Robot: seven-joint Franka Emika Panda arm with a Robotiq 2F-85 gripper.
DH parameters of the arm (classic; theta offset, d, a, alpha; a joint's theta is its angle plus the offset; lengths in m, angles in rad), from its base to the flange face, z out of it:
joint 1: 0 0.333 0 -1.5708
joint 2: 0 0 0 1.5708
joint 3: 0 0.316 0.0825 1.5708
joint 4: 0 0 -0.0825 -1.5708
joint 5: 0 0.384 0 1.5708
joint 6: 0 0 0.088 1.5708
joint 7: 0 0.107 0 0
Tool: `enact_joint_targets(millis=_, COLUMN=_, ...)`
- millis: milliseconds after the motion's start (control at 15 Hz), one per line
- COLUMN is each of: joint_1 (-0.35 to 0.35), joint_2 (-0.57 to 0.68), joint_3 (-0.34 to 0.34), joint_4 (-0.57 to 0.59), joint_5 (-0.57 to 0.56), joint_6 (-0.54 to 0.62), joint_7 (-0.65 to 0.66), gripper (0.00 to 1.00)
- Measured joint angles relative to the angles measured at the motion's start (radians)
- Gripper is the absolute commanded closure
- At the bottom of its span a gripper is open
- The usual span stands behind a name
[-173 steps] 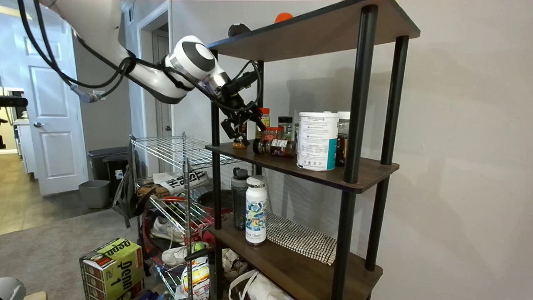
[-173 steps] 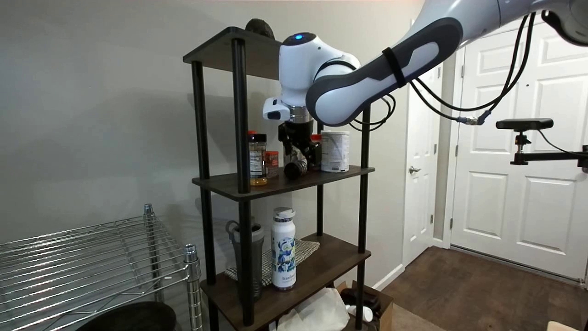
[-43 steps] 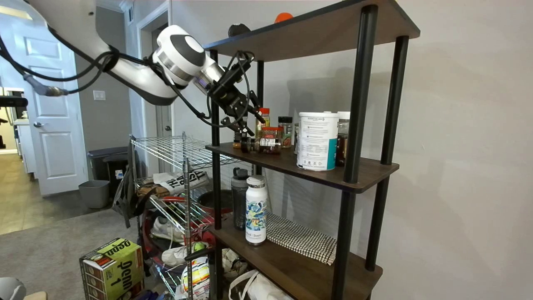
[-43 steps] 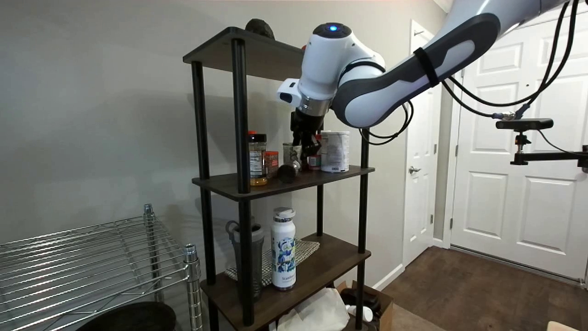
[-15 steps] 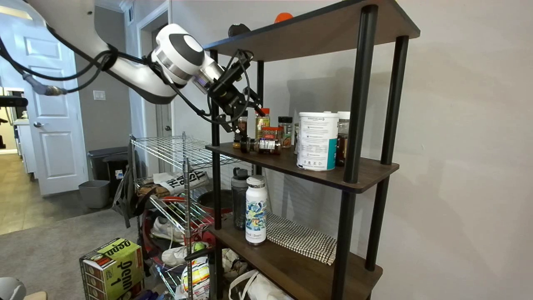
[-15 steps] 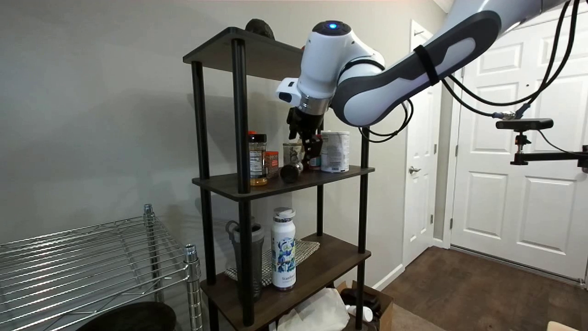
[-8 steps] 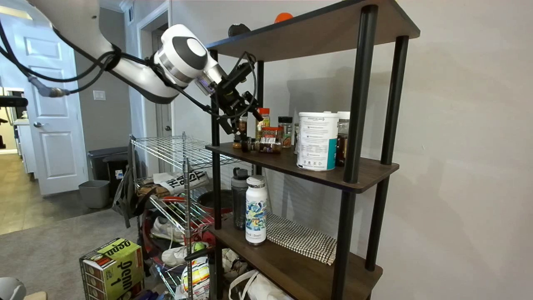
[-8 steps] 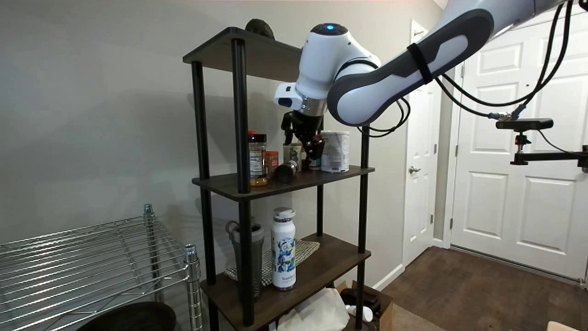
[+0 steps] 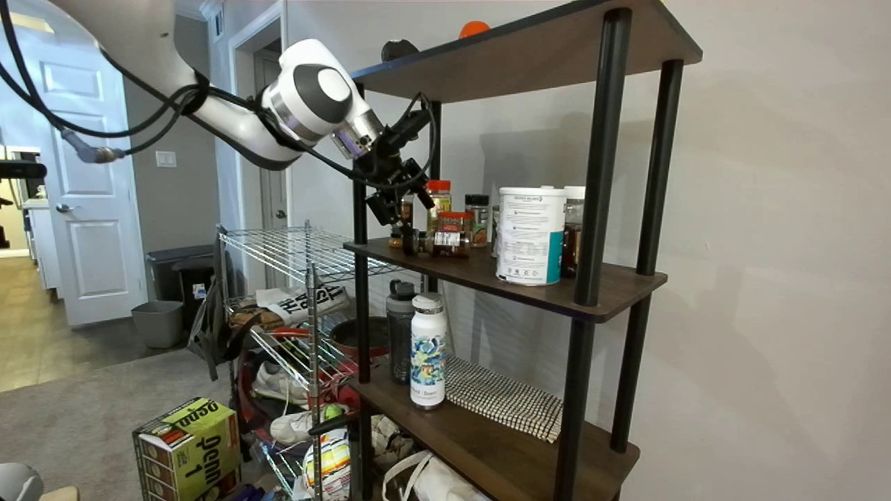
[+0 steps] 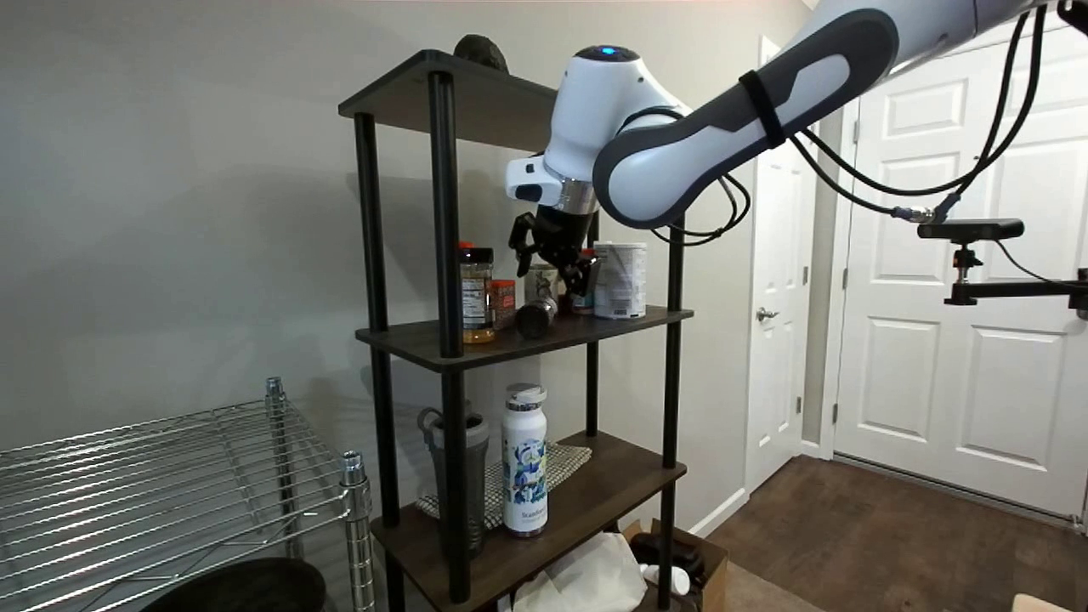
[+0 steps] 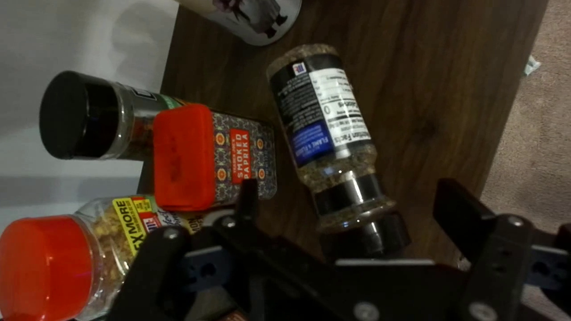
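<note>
Since the earliest frame, the lying spice jar has shifted left along the dark shelf in an exterior view, away from the white canister; the gripper is near its cap end. In an exterior view, the jar's black cap faces near, right of a tall black-lidded bottle. In the wrist view, the jaws stand wide apart, the jar showing between the fingers, a red-lidded paprika tin left of it.

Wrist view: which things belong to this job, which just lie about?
Likely in the job:
open black claw
black-capped clear cylindrical spice jar, lying on its side

Likely just lying about:
red-lidded boxy paprika container
black-capped upright cylindrical jar
red-capped clear jar
</note>
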Motion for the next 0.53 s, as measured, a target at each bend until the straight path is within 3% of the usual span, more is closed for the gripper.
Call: enact_joint_targets(millis=533, joint_1=0.001, joint_2=0.025, joint_3=0.006, joint_4=0.011, joint_5=0.050, joint_6=0.000, joint_7=-0.133, gripper=0.00)
